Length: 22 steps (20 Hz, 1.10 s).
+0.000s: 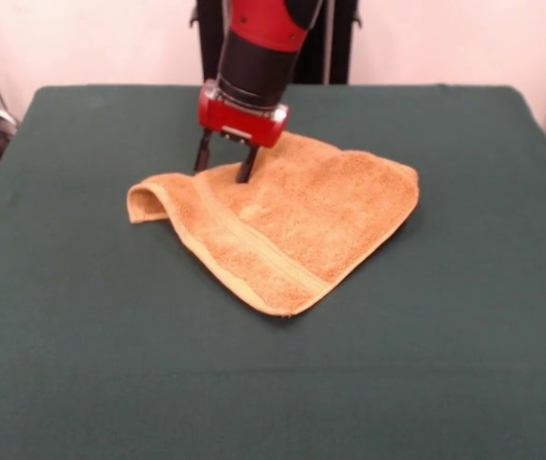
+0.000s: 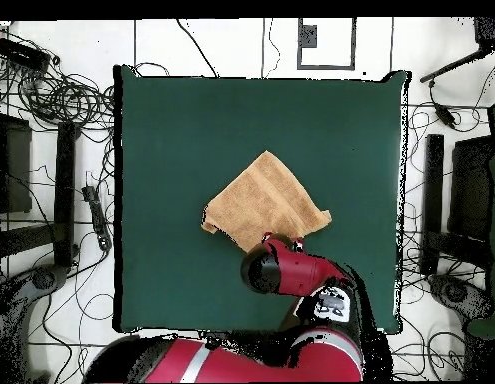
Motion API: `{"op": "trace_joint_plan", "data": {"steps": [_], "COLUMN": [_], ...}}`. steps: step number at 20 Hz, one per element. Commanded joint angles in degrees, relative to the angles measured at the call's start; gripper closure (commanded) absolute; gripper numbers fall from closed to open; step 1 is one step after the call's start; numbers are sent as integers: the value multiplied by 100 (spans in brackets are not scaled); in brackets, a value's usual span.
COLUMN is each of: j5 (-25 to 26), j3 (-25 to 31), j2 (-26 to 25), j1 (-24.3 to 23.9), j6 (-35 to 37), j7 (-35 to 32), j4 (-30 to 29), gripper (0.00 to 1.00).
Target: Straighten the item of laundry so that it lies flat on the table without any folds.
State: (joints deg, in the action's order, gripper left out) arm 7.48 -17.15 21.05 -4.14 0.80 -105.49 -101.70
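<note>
Towel (image 1: 287, 225) lying near the middle of the green counter (image 1: 81, 345), spread like a diamond, with one corner at 9 o'clock in the front view curled up and over. Gripper (image 1: 223, 159) down at the towel's far edge, about 11 o'clock; fingers (image 1: 247, 165) parted, one on the cloth, one just outside. Cannot tell if any cloth is pinched.

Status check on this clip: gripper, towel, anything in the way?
Gripper open, fingers down at towel's far edge. Towel's corner still curled over. Table: nothing in the way.
</note>
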Motion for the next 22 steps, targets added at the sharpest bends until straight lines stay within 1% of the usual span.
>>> {"op": "trace_joint_plan", "data": {"steps": [1,4,6,9,12,19,22], "j5": [-580,-595,-599,-508,-539,-789,-1067], "j3": [914,832,862,1061,1187,1502,1308], "j2": [-2143,-2151,-2129,-2086,-2085,-2247,-2322], "j1": [209,292,266,93,38,-21,228], "j6": [-1046,-1002,-794,-493,-409,-681,-883], "j7": [-1018,-1040,-1023,-896,-888,-1161,-1363], "j4": [1444,1459,1458,1481,1522,1636,1697], "gripper": [0,0,0,0,0,0,0]}}
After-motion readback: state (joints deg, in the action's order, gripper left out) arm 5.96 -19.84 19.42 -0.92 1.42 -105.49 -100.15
